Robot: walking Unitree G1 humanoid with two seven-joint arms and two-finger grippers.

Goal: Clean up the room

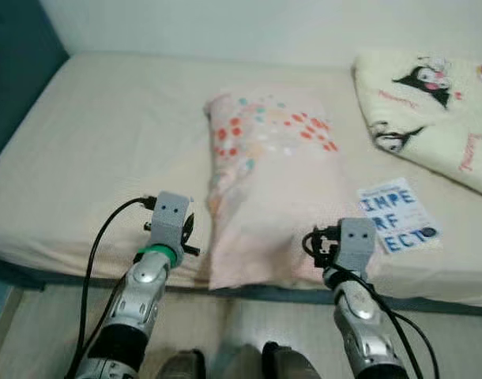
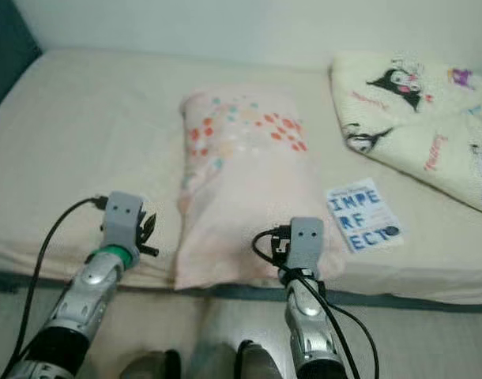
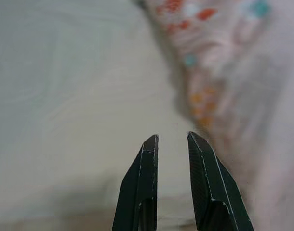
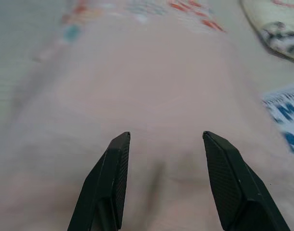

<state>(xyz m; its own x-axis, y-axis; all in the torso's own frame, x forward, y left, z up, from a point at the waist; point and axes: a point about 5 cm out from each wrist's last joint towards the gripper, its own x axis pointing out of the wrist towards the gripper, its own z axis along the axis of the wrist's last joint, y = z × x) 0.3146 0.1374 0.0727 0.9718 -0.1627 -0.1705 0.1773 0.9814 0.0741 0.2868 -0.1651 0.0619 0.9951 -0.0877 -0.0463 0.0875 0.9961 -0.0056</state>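
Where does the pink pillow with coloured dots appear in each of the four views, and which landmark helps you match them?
Left eye view: pillow at centre, on the bed.
Right eye view: centre, slightly left.
Left wrist view: upper right, blurred.
Right wrist view: across the middle.
Shared landmark: the pillow's coloured dots.

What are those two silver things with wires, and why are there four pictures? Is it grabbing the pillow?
Those are a robot's two arms. Two pictures come from cameras on its head, looking down at a bed. The other two come from cameras on its wrists, looking along its black fingers. On the bed lie a pink pillow, a cartoon blanket and a book. The left gripper is beside the pillow, slightly open. The right gripper is open over the pillow's near end. Nothing is held yet.
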